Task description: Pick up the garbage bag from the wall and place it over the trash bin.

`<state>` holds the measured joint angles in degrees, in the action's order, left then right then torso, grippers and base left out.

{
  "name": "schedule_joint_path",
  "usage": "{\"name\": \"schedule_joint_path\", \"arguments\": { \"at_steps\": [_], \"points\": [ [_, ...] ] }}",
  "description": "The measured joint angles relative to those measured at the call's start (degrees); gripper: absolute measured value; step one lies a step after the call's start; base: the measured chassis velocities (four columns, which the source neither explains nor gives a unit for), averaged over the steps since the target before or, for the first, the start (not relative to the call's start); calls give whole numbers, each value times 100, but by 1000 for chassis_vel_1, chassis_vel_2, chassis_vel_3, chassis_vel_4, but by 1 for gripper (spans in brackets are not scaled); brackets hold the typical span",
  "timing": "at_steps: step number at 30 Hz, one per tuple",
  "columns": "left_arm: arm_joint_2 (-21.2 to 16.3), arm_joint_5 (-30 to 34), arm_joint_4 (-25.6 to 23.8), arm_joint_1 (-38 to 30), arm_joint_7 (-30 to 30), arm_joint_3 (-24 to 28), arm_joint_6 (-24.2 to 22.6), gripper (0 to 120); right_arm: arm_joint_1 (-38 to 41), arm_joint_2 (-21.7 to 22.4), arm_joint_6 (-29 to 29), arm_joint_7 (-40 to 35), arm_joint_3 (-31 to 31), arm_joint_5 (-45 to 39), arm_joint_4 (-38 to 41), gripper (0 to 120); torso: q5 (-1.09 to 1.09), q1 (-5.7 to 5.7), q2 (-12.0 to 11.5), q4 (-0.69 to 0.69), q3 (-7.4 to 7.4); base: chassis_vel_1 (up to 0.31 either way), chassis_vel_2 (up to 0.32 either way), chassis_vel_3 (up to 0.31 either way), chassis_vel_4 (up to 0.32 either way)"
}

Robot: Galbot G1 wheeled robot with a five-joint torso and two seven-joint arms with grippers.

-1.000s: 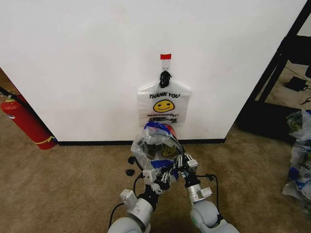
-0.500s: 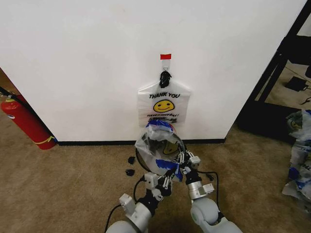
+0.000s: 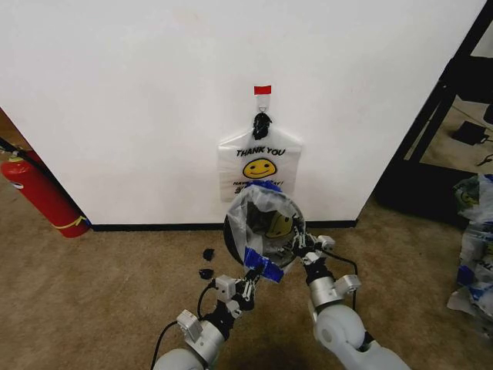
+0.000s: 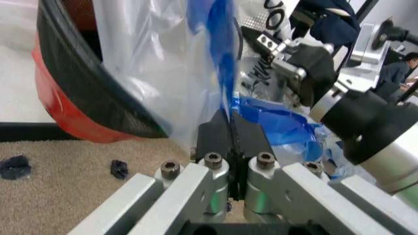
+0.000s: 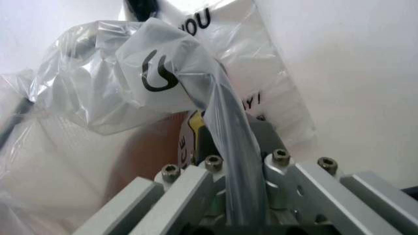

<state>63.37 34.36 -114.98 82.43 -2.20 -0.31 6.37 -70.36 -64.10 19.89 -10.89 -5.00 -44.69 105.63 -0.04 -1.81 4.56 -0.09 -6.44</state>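
Note:
The garbage bag [image 3: 262, 212], thin and translucent with blue patches, is stretched open in front of the wall [image 3: 139, 100]. It is spread around the mouth of the trash bin [image 3: 233, 235], a black mesh bin with a red base [image 4: 62, 105] that sits tilted inside the plastic. My left gripper [image 3: 250, 279] is shut on a blue patch [image 4: 225, 73] at the bag's near edge. My right gripper [image 3: 302, 245] is shut on a bunched strip of the bag [image 5: 225, 142] at its right edge.
A similar flat smiley bag [image 3: 259, 166] hangs by black-knotted handles from the hook under red tape [image 3: 263, 90]. A red fire extinguisher [image 3: 42, 196] leans at the left. Small black bits [image 3: 206, 264] lie on the carpet. A black frame [image 3: 443, 108] and plastic bags [image 3: 474, 247] stand at the right.
Both grippers have moved apart, the right one toward the wall and to the right. The bag's mouth has opened wider and slid farther around the bin.

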Motion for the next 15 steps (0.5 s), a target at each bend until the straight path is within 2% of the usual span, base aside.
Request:
{"name": "schedule_joint_path", "arguments": {
  "at_steps": [9, 15],
  "points": [
    [13, -134, 98, 17, -115, 22, 56, 0, 21, -14, -46, -90, -18, -285, 180, 1, 0, 0, 0, 0, 0, 0, 0, 0, 0],
    [83, -374, 341, -74, -98, -121, 233, 0, -17, 69, -217, -257, -72, -591, 465, 1, -1, 0, 0, 1, 0, 0, 0, 0, 0]
  ]
}}
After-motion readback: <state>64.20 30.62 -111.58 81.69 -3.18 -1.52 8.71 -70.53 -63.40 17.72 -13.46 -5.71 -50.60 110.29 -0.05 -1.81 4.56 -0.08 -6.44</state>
